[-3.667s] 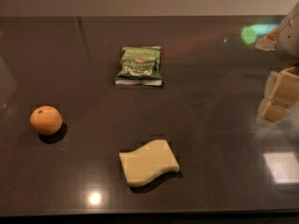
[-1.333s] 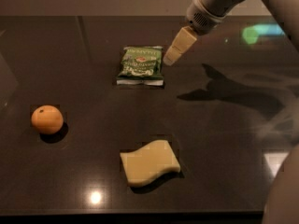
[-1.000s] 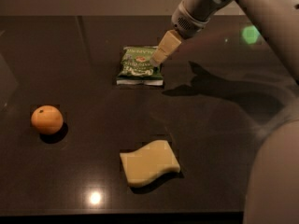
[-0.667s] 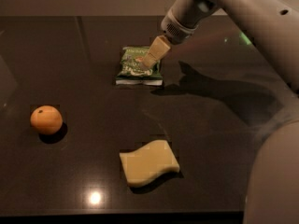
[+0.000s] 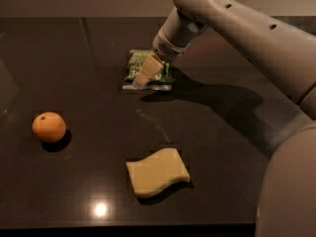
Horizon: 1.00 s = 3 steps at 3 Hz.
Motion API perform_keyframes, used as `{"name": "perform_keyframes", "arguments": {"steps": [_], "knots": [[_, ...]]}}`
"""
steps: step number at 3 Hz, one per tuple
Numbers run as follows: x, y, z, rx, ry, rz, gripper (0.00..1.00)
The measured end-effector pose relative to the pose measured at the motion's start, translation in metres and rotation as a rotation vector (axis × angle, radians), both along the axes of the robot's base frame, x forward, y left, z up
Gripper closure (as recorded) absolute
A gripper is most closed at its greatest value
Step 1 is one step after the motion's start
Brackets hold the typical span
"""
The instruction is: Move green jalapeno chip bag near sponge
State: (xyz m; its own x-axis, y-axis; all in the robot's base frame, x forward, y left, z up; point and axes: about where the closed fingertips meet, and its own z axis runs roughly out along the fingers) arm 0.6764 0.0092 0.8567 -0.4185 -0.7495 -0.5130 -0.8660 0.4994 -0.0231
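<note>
Camera view showed the move barely begun; the small crinkly foil green jalapeno chip bag (image 5: 133,65) lay flat toward the far edge of the dark glossy table (image 5: 89,73), well apart from the flat, pale yellow, wavy-edged sponge (image 5: 158,173) by the near edge; the arm's pale gripper (image 5: 147,72) sat over the bag, released or clenched I could not tell; its long axis seemed far-to-near, pale seam nearward.

Just one camera here, up high and fairly close, tilted down across the dark table (image 5: 59,73). The arm (image 5: 237,28) fills the frame's right side, and the gripper (image 5: 142,78) sits upper centre over the green jalapeno chip bag (image 5: 132,63).
</note>
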Motion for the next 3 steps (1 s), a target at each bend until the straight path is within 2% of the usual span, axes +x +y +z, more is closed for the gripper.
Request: {"name": "perform_keyframes", "arguments": {"steps": [1,2,3], "knots": [[-0.001,0.011,-0.015,-0.017,0.007,0.028,0.0],[0.001,0.01,-0.022,-0.045,-0.006,0.036,0.15],[0.001,0.001,-0.022,-0.06,-0.017,0.035,0.39]]}}
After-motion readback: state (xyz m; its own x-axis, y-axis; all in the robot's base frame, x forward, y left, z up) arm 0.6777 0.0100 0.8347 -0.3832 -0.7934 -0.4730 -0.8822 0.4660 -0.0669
